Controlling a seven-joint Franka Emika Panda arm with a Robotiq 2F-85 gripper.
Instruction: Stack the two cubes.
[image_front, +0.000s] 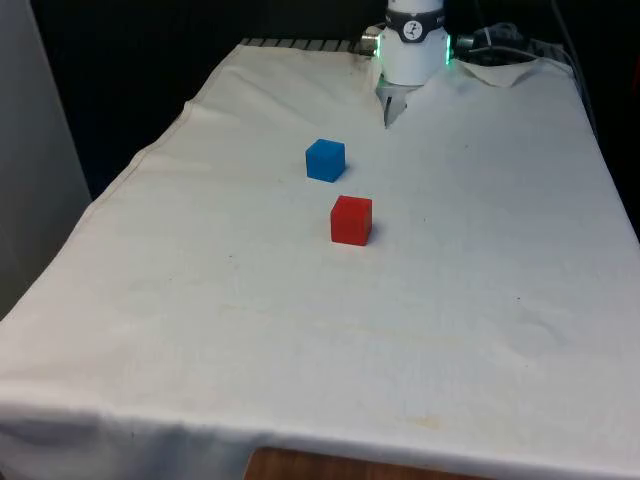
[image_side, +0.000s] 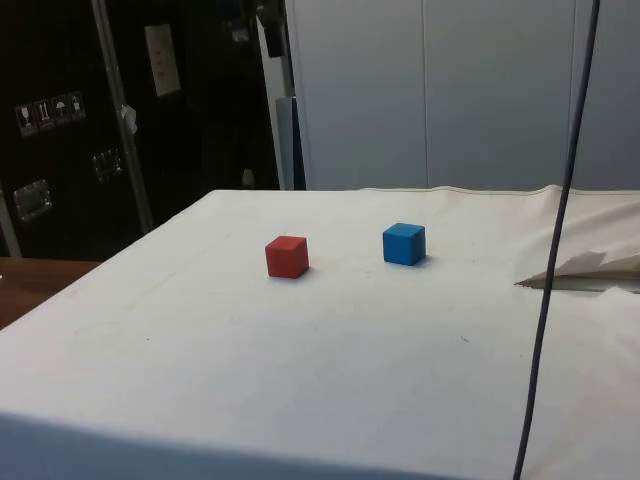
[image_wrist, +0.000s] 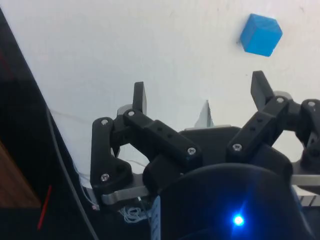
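A blue cube (image_front: 325, 160) sits on the white cloth near the table's middle, and a red cube (image_front: 351, 220) rests a little nearer the camera and slightly toward the front view's right of it. The two are apart, both flat on the cloth. From the side, the red cube (image_side: 287, 256) lies left of the blue cube (image_side: 404, 244). My gripper (image_wrist: 200, 90) hangs high above the cloth near the robot's base, open, with nothing between its fingers (image_wrist: 139, 96). The blue cube (image_wrist: 261, 34) lies well beyond the fingertips in the wrist view.
The robot's base (image_front: 413, 45) stands at the table's far end, with a crumpled fold of cloth (image_front: 510, 70) beside it. A dark cable (image_side: 555, 240) hangs down at the side view's right. The cloth's edge (image_front: 140, 160) drops off at the front view's left.
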